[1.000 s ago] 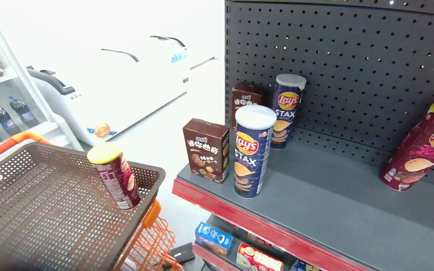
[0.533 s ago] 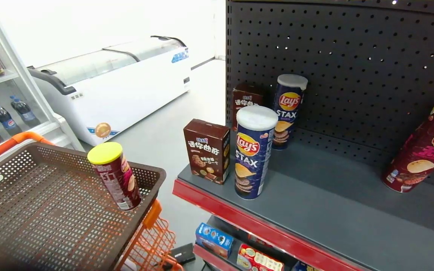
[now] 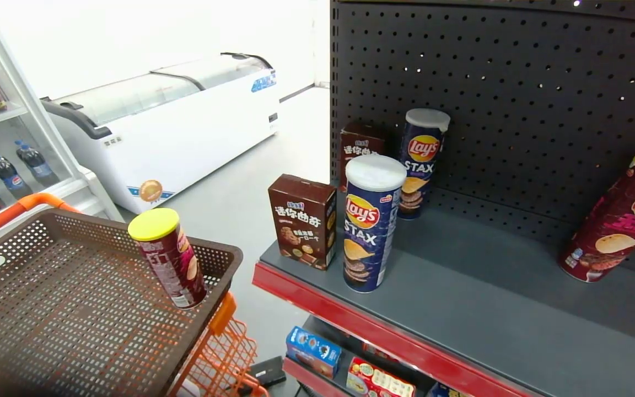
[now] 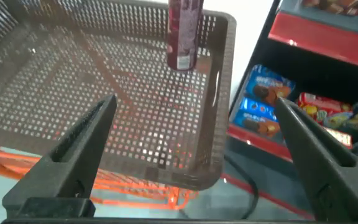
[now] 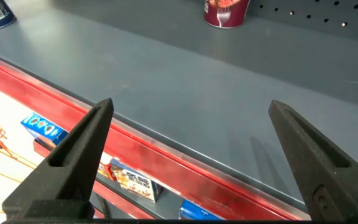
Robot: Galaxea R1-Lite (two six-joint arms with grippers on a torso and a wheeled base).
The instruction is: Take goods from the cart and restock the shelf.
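**One can left in the cart, both grippers empty**

The left gripper [image 4: 193, 102] hangs above the cart basket [image 3: 31, 309] with its jaws spread wide and nothing between them. The right gripper [image 5: 191, 107] is just as wide open and just as empty, hovering over a bare stretch of the shelf [image 3: 461, 298] near its red front edge.

In the left wrist view, a single maroon chip can [image 4: 184, 34] with a yellow lid stands upright on the basket's mesh floor. It is close to the corner nearest the shelf and well ahead of the open jaws. No other goods show in the part of the basket that is in view.

The shelf already carries stock:
- two blue chip cans [image 3: 370, 220], one behind the other at the left end
- two brown cookie boxes [image 3: 302, 219] beside them
- a second maroon can [image 3: 615, 218] far to the right, appearing to lean toward the pegboard back

A wide bare gap lies between the blue cans and that maroon can.

Judging by this, restocking looks nearly finished. What remains is to grasp the can in the basket, most likely with the left gripper, which is already over it. The can then has to be carried across and set upright in the gap, probably near its match.
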